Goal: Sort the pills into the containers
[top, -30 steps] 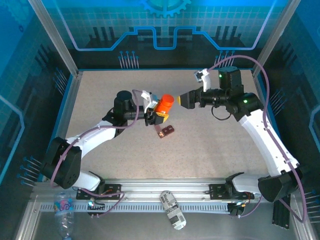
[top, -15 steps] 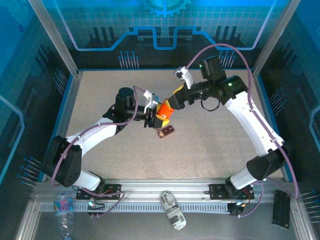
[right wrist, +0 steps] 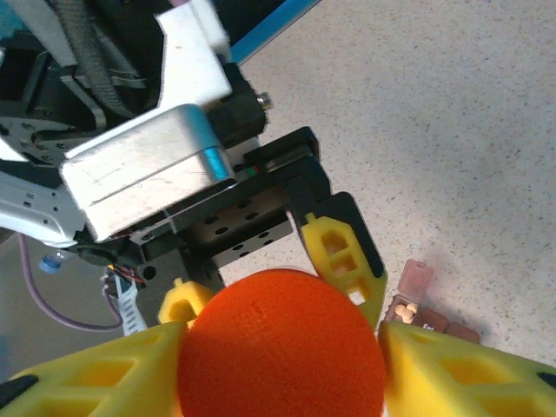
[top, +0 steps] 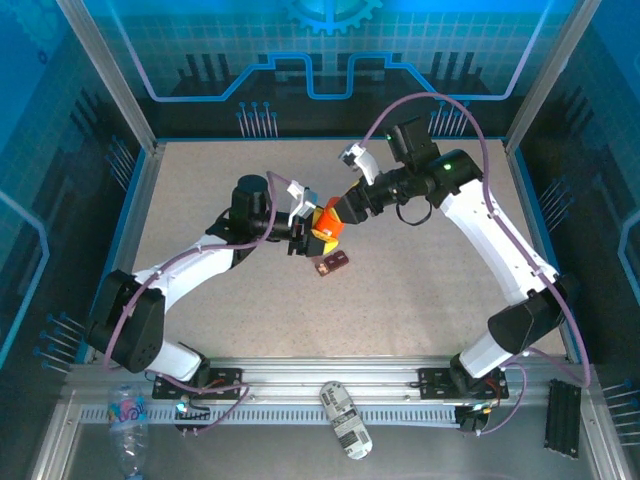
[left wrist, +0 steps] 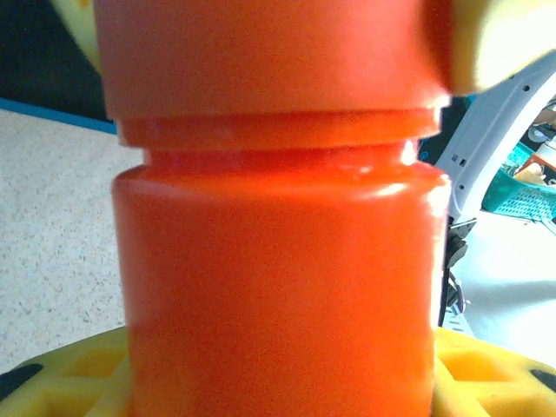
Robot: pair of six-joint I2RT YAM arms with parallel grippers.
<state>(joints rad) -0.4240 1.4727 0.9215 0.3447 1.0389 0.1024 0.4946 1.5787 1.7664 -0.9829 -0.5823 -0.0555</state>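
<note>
Mid-table, your left arm stretches forward well above the table, left gripper [top: 318, 236] clamped on orange pill bottle [top: 328, 221]. Your right arm arches over, right gripper [right wrist: 282, 365] pinching bottle cap [right wrist: 278, 334]. Just beside bottle lies red-brown pill tray [top: 331, 263].

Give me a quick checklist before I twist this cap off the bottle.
1. Left gripper gripping the bottle body: ok.
2. Right gripper pinching both sides of the cap: ok.
3. Cap seated on bottle: ok.
4. Tray flat on the table, beside the bottle: ok.
5. A tray flap open: ok, one is up.
6. Pills inside bottle: cannot tell.
</note>
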